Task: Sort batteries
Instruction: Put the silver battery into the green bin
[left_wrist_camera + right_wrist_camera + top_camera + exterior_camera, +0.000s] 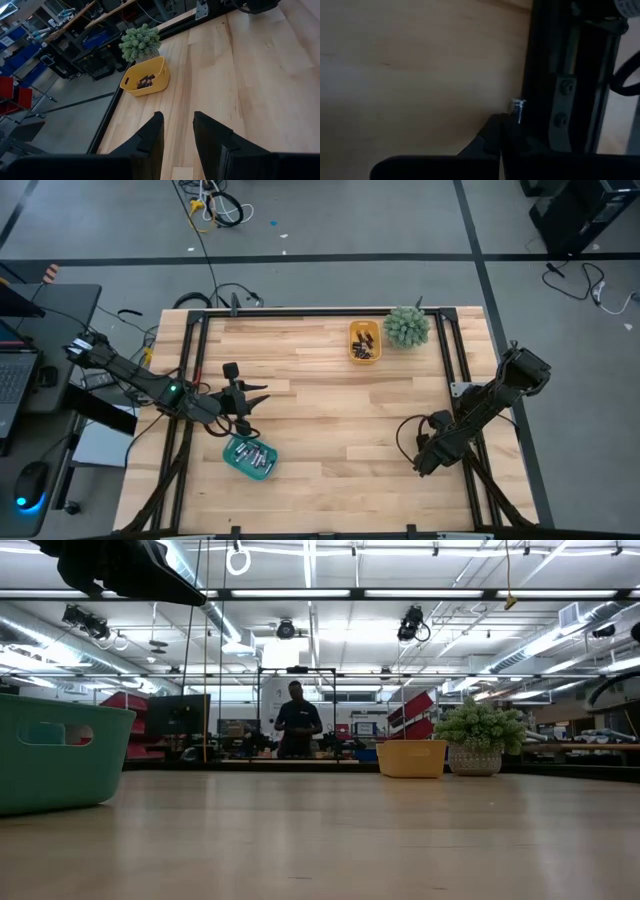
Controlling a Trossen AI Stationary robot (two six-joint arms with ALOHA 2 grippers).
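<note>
Yellow tray (364,342), dark batteries (364,346), no labels

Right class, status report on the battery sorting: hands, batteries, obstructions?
Left hand open, empty, above teal tray. Right hand shut, moving slowly at table edge. Batteries in both trays. Nothing obstructing.

— What is sitting at the far edge of the table (330,410)?
— A small green potted plant (406,326) is standing just beside a yellow bin (364,341).
— And beyond?
— A person (296,720) is standing in the room.
</note>
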